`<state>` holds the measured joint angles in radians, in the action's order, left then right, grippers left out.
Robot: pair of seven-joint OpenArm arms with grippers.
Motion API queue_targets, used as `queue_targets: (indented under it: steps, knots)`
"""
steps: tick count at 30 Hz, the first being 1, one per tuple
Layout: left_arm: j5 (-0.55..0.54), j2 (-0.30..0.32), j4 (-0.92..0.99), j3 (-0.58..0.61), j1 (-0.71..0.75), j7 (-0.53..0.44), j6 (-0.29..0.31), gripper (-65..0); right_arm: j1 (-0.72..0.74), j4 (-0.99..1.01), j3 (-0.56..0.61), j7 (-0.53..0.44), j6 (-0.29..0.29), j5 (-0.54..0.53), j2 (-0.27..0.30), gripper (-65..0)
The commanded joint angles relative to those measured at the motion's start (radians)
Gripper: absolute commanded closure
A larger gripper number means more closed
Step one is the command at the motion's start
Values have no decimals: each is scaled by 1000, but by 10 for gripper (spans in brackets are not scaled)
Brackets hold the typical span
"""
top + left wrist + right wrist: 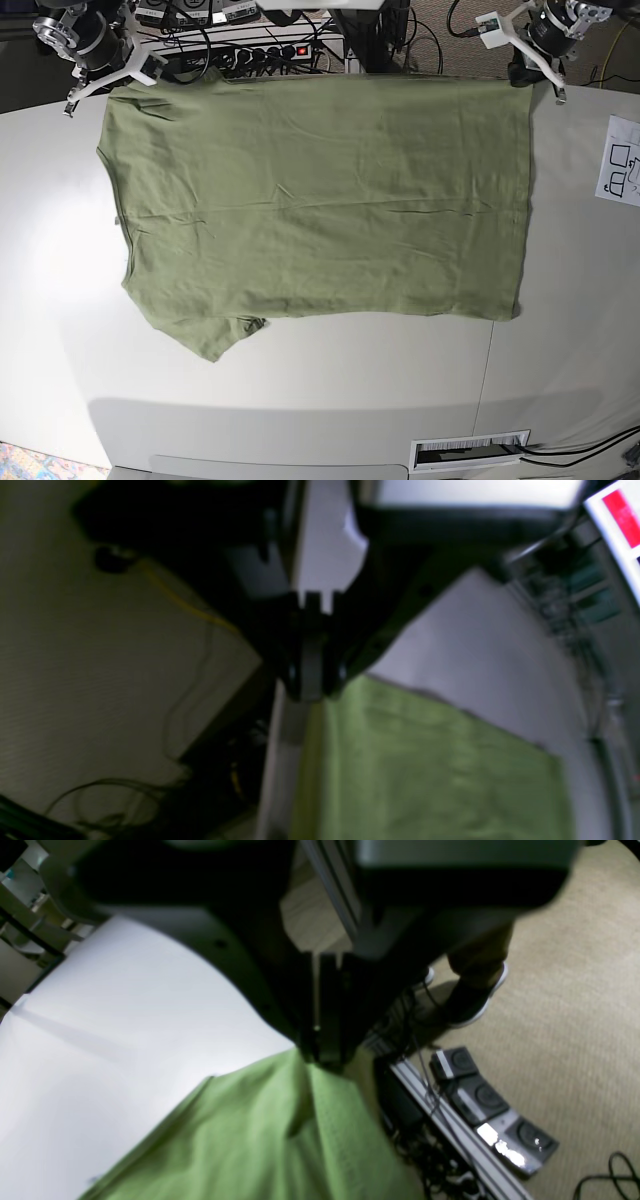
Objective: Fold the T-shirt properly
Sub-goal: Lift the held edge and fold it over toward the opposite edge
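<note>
Overhead, the T-shirt [320,200] lay spread across the white desk [300,380], one sleeve pointing toward the near edge. Both arms sat at the far edge: the left gripper [310,692] was clamped on one far corner of the cloth, the right gripper [320,1060] pinching the other corner, fingers [327,1040] closed tight.

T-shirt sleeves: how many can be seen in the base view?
1. One sleeve of the T-shirt lies at its lower left on the table. The other may be hidden at the far edge.
</note>
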<state>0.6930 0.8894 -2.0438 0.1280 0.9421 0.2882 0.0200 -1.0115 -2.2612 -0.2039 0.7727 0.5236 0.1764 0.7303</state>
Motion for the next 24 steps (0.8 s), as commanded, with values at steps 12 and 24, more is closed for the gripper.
queue_targets:
  steps: [12, 24]
  knots:
    - [44, 8, -74, -8, -76, -1, -171, 0, 119, -34, -33, -56, -11, -12, -11, 0]
    - [-202, -66, 45, -7, -315, -131, -169, 0, 299, 5, -33, -108, -11, -12, -134, 0]
